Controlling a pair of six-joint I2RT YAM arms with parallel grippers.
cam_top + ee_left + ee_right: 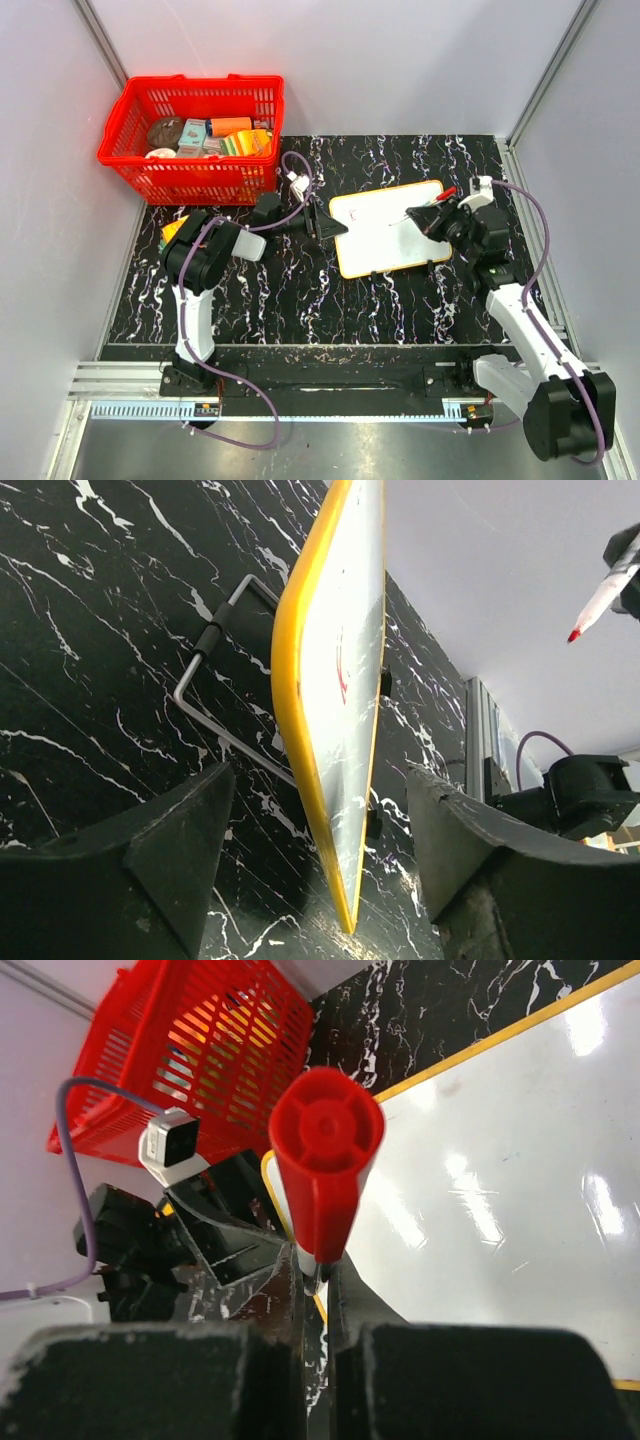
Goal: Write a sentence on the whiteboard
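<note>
The whiteboard (385, 235), white with an orange-yellow rim, sits mid-table, propped on a wire stand (214, 640). My left gripper (322, 226) is open at its left edge. In the left wrist view (320, 780) the board's rim (300, 710) stands edge-on between the spread fingers, touching neither. Of the sentence, only a short reddish stroke (341, 675) shows on the glossy face. My right gripper (432, 216) is shut on a red marker (325, 1160) over the board's right part (500, 1160). The marker tip (574, 635) is off the surface.
A red basket (192, 165) with several packets stands at the back left and shows in the right wrist view (190, 1050). Grey walls close in the left, right and back. The black marbled tabletop (300, 300) ends at a rail in front.
</note>
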